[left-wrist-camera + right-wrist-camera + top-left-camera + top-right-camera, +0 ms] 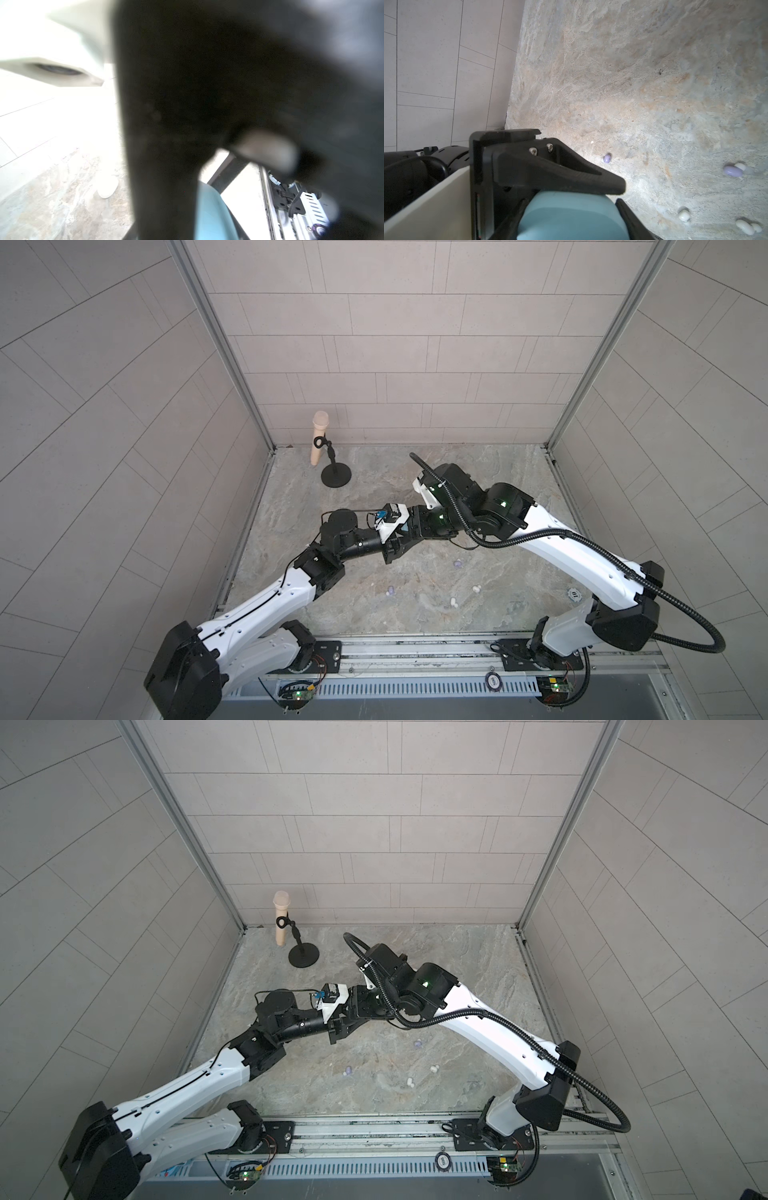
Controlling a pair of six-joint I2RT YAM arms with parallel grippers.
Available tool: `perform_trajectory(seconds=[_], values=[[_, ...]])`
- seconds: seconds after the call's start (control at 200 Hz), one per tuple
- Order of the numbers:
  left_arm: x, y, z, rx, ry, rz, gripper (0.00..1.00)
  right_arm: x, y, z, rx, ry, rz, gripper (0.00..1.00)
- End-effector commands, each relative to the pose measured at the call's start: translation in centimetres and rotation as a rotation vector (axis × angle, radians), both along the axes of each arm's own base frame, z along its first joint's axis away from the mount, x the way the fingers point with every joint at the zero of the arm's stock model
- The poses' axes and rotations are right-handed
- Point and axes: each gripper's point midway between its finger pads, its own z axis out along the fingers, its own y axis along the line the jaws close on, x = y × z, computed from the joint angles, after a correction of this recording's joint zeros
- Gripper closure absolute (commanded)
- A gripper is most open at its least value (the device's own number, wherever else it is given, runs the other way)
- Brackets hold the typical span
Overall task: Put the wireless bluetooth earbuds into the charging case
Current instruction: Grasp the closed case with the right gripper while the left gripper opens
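Right wrist view, and we see the charging case pinched in the right gripper, aloft over the table; lilac earbuds and white earbuds lie loose below. Left gripper has the case between its fingers too. Crowded grippers could knock that slick case loose.

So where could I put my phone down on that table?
Bare grey stone tabletop: back right corner, between tiled wall and white right arm; front left, between white left arm and metal rail. Crowded: the middle, where both arms meet at the light blue charging case, and front centre, strewn with tiny lilac earbuds and white earbuds.
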Motion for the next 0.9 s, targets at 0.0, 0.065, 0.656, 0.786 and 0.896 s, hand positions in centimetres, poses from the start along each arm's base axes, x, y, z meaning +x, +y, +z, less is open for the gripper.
perform_trajectory(seconds=[0.0, 0.065, 0.656, 0.786, 0.896], values=[[0.0, -0.1, 1.8, -0.025, -0.045, 0.003, 0.98, 0.3, 0.3, 0.9, 0.026, -0.009, -0.034, 0.49], [0.0, 0.0, 1.6, -0.023, -0.041, 0.008, 0.98, 0.3, 0.2, 0.9, 0.025, -0.012, -0.034, 0.53], [-0.8, 2.0, -0.8, 0.053, 0.032, 0.077, 0.25, 3.0, -10.3, -2.2, -0.15, -0.069, -0.197, 0.61], [-0.9, 2.6, -1.5, 0.053, 0.048, 0.103, 0.23, 3.4, -15.9, -5.9, -0.241, -0.032, -0.287, 0.61], [-1.0, 2.9, -1.9, 0.052, 0.059, 0.114, 0.22, 3.7, -20.7, -9.5, -0.312, 0.009, -0.356, 0.61]])
